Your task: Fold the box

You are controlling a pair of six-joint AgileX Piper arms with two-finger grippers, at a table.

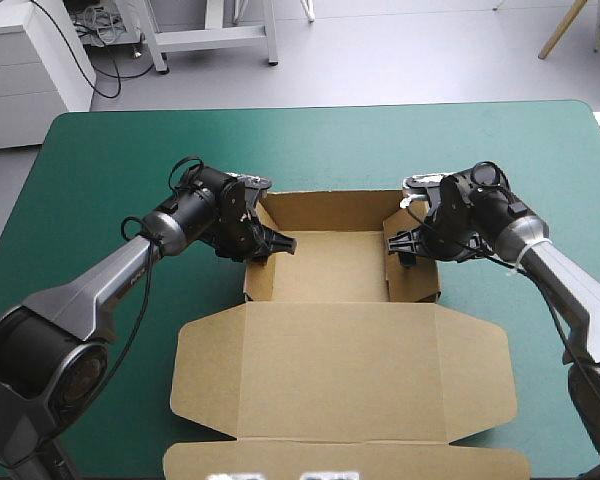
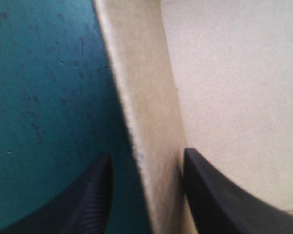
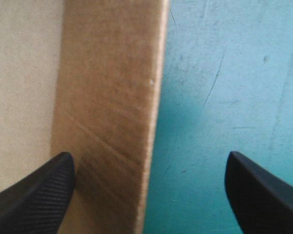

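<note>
The brown cardboard box [image 1: 340, 370] lies at the centre of the teal-green worktop [image 1: 100, 160] as an open tray, lid flat. The left gripper [image 1: 276, 242] straddles its left wall and the right gripper [image 1: 400, 242] its right wall. Both pairs of black fingers [image 2: 95, 195] are apart and grip nothing.

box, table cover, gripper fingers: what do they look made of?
box: brown board, matte; crisp fold lines and raw cut edges suggest cardboard, probably corrugated, though no fluting shows.
cover: teal-green, smooth with a slight sheen, fine scratches and scuffs; likely a vinyl or rubber mat, can't tell which.
fingers: black, matte, finely ribbed surface; likely rubber or moulded plastic.
</note>
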